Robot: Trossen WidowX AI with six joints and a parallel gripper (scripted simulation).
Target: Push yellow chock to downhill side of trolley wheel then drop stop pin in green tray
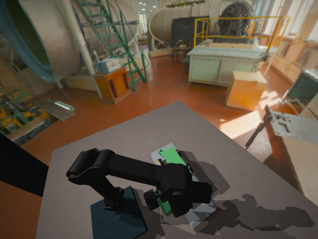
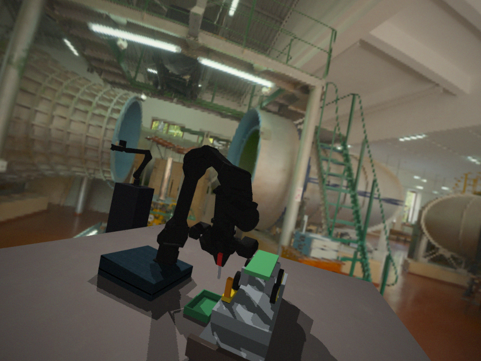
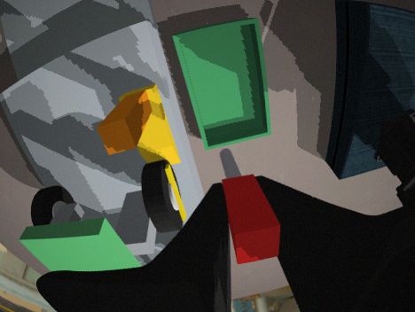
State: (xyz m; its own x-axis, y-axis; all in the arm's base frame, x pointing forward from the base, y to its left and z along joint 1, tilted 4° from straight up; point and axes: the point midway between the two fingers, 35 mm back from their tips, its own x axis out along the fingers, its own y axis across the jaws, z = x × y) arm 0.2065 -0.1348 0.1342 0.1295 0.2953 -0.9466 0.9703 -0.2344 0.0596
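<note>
My gripper (image 2: 219,261) (image 3: 238,188) is shut on the red-headed stop pin (image 2: 219,267) (image 3: 253,222), whose grey shank points down. The pin is in the air, beside the ramp and short of the green tray (image 2: 187,312) (image 3: 268,106) in the wrist view. The green trolley (image 1: 172,155) (image 2: 262,264) (image 3: 80,248) stands on the grey ramp (image 2: 248,328) (image 3: 37,84). The yellow chock (image 2: 229,296) (image 3: 157,137) with its orange handle sits on the ramp against the downhill side of a near-side wheel (image 3: 155,195). In the top view the arm hides the pin and chock.
The arm's dark blue base plate (image 1: 115,216) (image 2: 143,272) (image 3: 364,89) stands on the table (image 1: 143,128) (image 2: 46,295), on the tray's far side from the ramp. A brown board (image 1: 207,219) (image 2: 201,347) crosses the ramp's lower end.
</note>
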